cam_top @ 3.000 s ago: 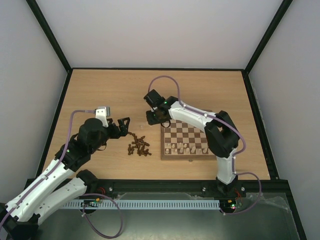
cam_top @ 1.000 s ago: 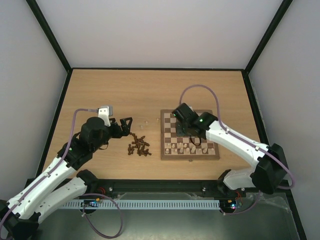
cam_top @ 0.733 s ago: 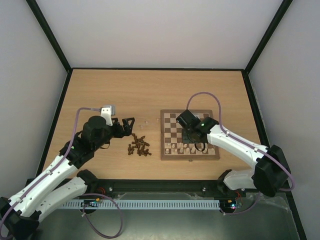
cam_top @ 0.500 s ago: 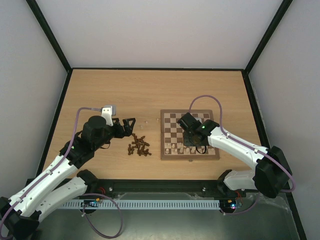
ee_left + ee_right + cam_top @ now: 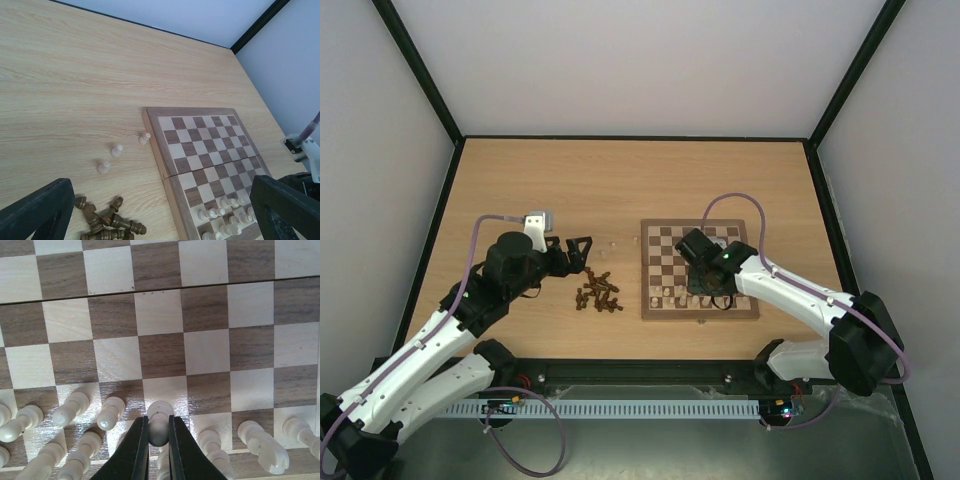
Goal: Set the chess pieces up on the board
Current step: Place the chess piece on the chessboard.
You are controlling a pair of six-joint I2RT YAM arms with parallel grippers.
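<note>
Hovering above the table [image 5: 620, 180] well to the left of the board [image 5: 200, 145], the left gripper [image 5: 583, 250] has its jaws spread wide with nothing between them, tilted toward the board's left edge. Just below it, still left of the board, a heap of dark chessmen [image 5: 598, 293] lies tumbled on the wood, most of them on their sides and touching one another. Between that heap and the board's far left corner, three cream pawns [image 5: 117, 150] stand upright in a slanting line, apart from each other, and the one nearest the board sits just beside its brown frame without touching it. The board itself lies flat and open, its far rows bare. Along its near edge, two rows hold cream chessmen [image 5: 75, 405], some of which look tilted from the right wrist view. Over the middle of those near rows, the right gripper [image 5: 159, 426] points down, its black fingers [image 5: 137, 450] pinched narrowly on a cream piece [image 5: 160, 412] with a round head. That piece sits over the second row from the board's near edge, with a neighbour close on its left and the next square on its right empty; whether its base touches the board cannot be told.
</note>
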